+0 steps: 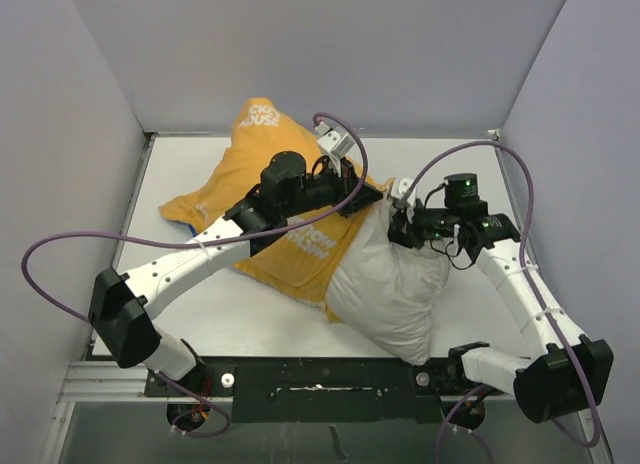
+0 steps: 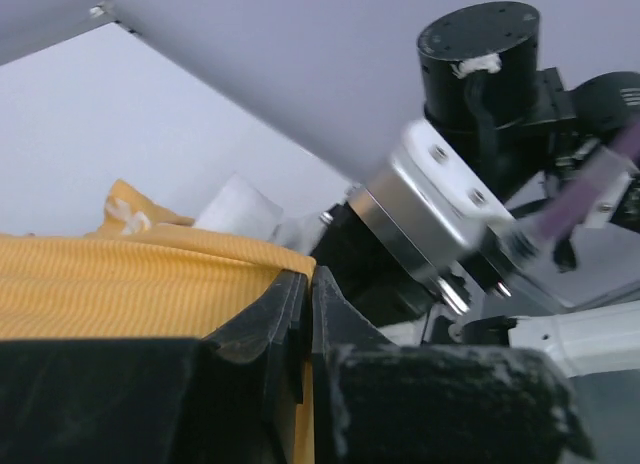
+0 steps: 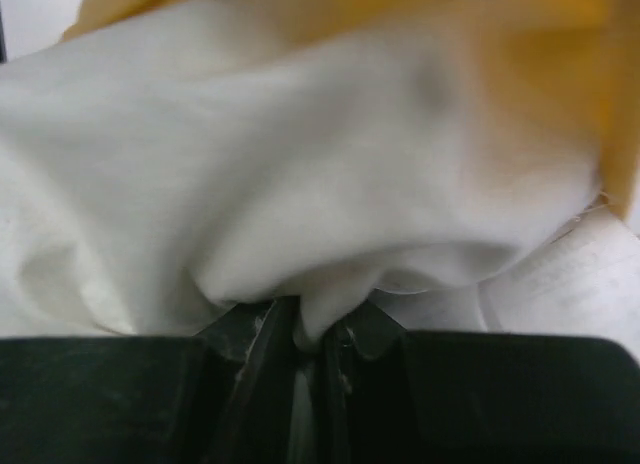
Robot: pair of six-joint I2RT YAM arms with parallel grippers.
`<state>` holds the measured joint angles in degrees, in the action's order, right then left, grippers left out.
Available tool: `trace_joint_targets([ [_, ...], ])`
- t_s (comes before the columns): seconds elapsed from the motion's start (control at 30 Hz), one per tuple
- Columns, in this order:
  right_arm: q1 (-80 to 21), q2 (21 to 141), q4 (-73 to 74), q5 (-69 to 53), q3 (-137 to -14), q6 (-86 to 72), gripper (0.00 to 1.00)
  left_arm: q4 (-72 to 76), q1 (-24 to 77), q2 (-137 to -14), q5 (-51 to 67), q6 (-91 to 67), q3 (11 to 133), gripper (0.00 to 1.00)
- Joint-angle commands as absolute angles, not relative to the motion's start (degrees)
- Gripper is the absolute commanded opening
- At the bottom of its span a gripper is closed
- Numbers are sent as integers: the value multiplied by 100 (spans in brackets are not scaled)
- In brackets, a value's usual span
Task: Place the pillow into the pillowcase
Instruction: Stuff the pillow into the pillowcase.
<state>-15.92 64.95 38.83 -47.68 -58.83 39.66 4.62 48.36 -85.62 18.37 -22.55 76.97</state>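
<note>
**Black fingers pinching cloth: right gripper (image 3: 305, 336) on the pillow (image 3: 300, 164), left gripper (image 2: 303, 304) on the pillowcase (image 2: 120, 294)**

Right wrist view: the two black fingers are standing almost together, and a small fold of the white pillow is being squeezed between their tips. The rest of the pillow is bulging above them, with the yellow pillowcase showing along the upper edge and right side.

Left wrist view: the left fingers are likewise pressed nearly shut, and the edge of the ribbed yellow pillowcase is passing between them. A bit of white pillow is showing beyond the fabric, and the right arm's wrist is standing close by on the right.

Top view: the pillow is hanging by its far end from the raised gripper, right of centre and near the arm bases. Its far end is meeting the pillowcase, just where the two grippers are working side by side. Most of the pillow is outside the case. The pillowcase is lying yellow side up, spreading from the centre toward the far left, with white lettering showing and a thin blue edge at its left. How far the pillow is reaching inside cannot be told, since the left arm is covering that spot.
</note>
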Motion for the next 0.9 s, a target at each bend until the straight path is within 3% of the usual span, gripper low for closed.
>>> trace_joint_targets([
  [0.0,-1280,6938,2009,-5381,-6175,1977,0,2801,5154,-8777,3306,-3566,8177,0],
  [0.1,-1155,7289,412,-5250,-6256,502,0,3225,5281,-8950,3431,-3848,8160,0],
  [0.23,-975,7706,-1033,-5261,-6986,-964,0,2881,5278,-9371,3553,-3796,9108,0],
  [0.37,-638,7982,-1262,-5537,-8185,-1512,0,2288,5241,-9937,3665,-3529,10572,0],
  [0.47,-534,7865,-614,-5898,-8353,-671,0,2160,5230,-9956,3856,-3283,10771,0],
  [0.67,-1042,7302,1886,-6590,-6146,3296,0,3218,5201,-9192,3645,-3037,7810,0],
  [0.77,-1024,7346,2458,-6715,-5151,4088,0,4035,5230,-9206,3297,-3225,6487,0],
  [0.87,-1005,7576,2684,-6794,-4984,4090,0,5223,5378,-9390,3065,-3573,5676,0],
])
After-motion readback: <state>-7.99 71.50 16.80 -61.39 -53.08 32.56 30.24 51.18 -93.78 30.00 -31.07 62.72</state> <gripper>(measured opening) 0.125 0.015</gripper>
